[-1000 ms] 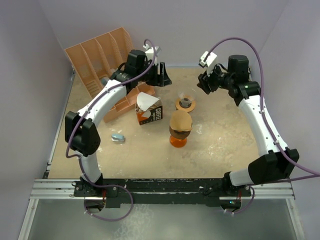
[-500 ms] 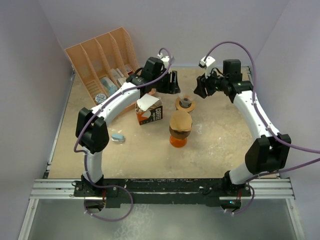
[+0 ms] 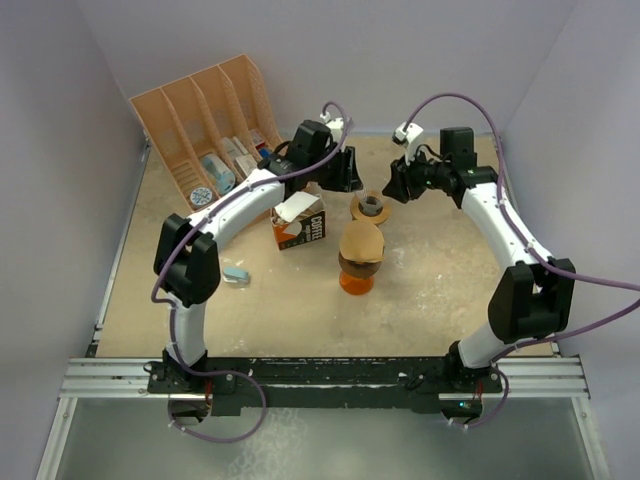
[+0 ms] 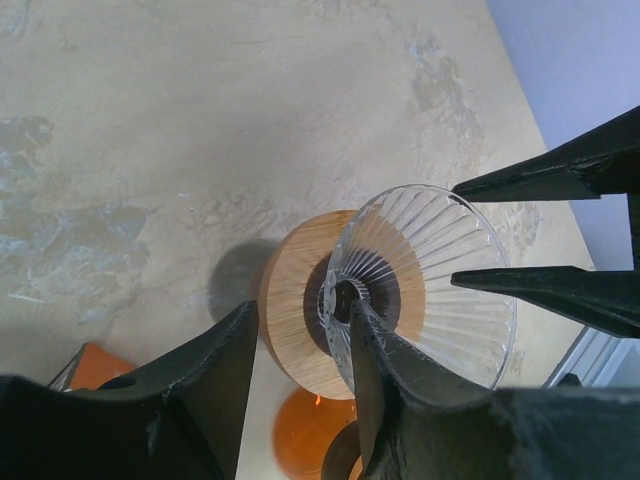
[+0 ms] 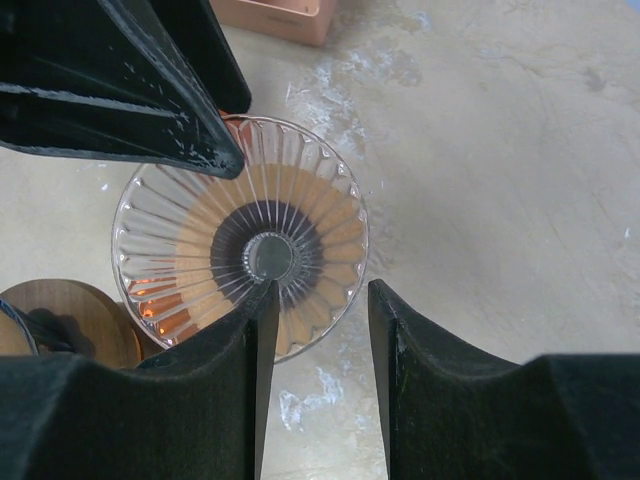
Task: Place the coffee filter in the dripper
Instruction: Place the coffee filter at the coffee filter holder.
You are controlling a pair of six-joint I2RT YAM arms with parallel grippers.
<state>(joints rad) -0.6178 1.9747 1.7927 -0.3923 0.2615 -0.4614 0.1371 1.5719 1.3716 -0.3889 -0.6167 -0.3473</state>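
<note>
The clear ribbed glass dripper (image 3: 372, 204) stands on its round wooden base (image 4: 290, 320) at the table's far middle. My left gripper (image 4: 303, 310) is open and straddles the dripper's left wall, one finger inside the cone (image 4: 420, 285) and one outside. My right gripper (image 5: 322, 290) is open as well, straddling the right rim of the dripper (image 5: 240, 250). In the top view both grippers (image 3: 350, 175) (image 3: 393, 185) flank the dripper. A white coffee filter (image 3: 295, 207) sticks out of the open brown coffee box (image 3: 302, 230) left of it.
An orange carafe with a wooden lid (image 3: 360, 262) stands just in front of the dripper. An orange file rack (image 3: 205, 120) fills the far left corner, with an orange tray (image 3: 240, 215) below it. A small grey-blue object (image 3: 236, 273) lies at the near left.
Both arms have swung inward to the dripper from either side. Both pairs of jaws have narrowed around its rim.
</note>
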